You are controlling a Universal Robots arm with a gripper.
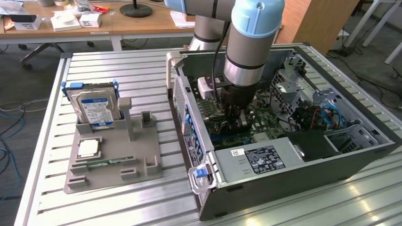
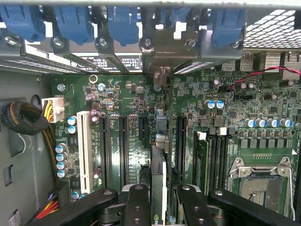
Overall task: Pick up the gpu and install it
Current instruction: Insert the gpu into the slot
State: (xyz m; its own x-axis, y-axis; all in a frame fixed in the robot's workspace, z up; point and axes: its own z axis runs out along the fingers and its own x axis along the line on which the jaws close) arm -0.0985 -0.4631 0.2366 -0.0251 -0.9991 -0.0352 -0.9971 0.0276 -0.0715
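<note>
pincer [image 2: 158, 200] closed on gpu [image 2: 158, 174] edge | card on edge between fingers, long axis along slots [image 2: 123, 141] | directly above motherboard [image 2: 136, 94] inside case [image 1: 301, 160]

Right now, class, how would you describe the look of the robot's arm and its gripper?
The arm is a thick silvery-grey tube with pale blue joint caps, and a black cable runs down beside it. The gripper is black, with jointed link fingers fastened by round bolts.
</note>
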